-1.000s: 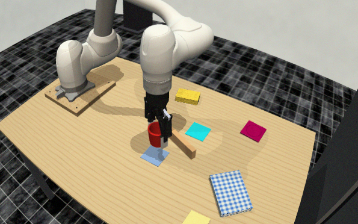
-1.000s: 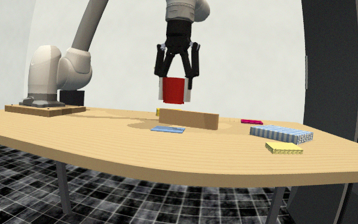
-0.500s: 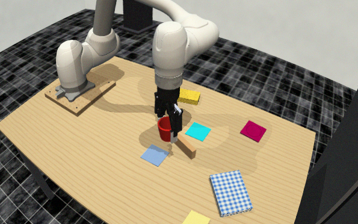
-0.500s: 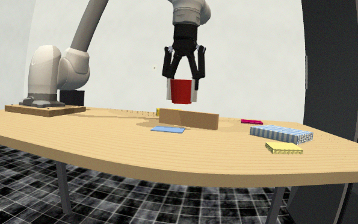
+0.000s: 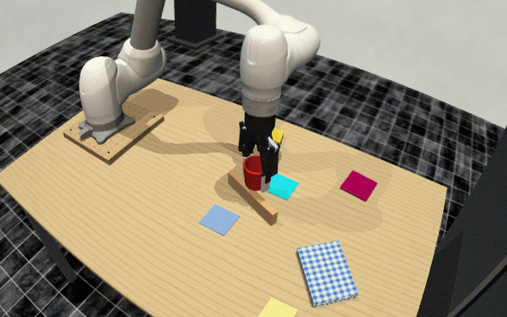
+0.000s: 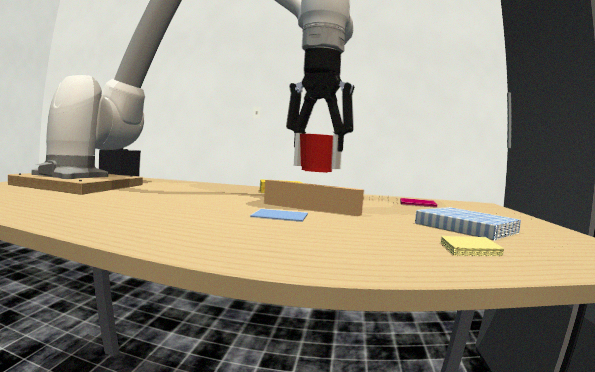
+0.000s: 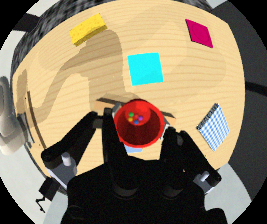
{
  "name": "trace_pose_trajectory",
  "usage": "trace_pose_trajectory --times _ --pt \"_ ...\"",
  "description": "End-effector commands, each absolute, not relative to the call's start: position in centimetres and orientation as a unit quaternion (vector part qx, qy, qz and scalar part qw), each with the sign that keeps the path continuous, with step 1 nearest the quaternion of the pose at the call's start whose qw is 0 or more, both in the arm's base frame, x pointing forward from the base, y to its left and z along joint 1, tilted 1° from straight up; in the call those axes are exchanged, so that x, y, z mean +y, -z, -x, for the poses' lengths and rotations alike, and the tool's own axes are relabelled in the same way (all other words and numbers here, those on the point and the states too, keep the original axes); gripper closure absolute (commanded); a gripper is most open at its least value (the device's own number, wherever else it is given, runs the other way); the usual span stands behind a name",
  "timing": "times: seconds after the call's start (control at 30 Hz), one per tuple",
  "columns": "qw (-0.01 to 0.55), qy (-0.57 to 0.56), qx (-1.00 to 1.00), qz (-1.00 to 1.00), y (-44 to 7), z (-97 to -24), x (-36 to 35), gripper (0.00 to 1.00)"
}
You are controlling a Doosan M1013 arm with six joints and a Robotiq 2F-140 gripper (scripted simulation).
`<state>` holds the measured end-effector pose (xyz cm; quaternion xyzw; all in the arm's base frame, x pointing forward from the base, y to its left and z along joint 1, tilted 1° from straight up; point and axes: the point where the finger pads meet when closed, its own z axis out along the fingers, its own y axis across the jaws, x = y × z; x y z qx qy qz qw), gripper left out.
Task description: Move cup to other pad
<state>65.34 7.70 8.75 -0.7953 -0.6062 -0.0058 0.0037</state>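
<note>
My gripper [image 6: 317,152] is shut on the red cup [image 6: 316,152] and holds it upright in the air above the wooden rail [image 6: 313,197]. In the top view the cup [image 5: 253,172] hangs over the rail [image 5: 253,197], between the light blue pad [image 5: 219,219] and the cyan pad [image 5: 283,186]. The wrist view looks down into the cup [image 7: 137,124], and marbles [image 7: 136,119] lie at its bottom. The cyan pad [image 7: 145,68] lies ahead of the cup in that view. The light blue pad [image 6: 279,215] lies on the near side of the rail.
A magenta pad [image 5: 359,185] lies at the right. A blue checked block [image 5: 327,273] and a yellow block [image 5: 278,308] lie near the front edge. Another yellow block [image 5: 278,135] sits behind the gripper. The arm's base [image 5: 104,123] stands on a wooden plate at the left.
</note>
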Motion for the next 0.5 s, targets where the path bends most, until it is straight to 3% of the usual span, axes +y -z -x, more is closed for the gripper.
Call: trace_pose_trajectory --times 0.0,0.47 --pt "0.004 0.006 -0.606 0.795 -8.8 -65.6 8.5 0.51" --pt "0.004 0.006 -0.606 0.795 -8.8 -67.1 14.4 0.51"
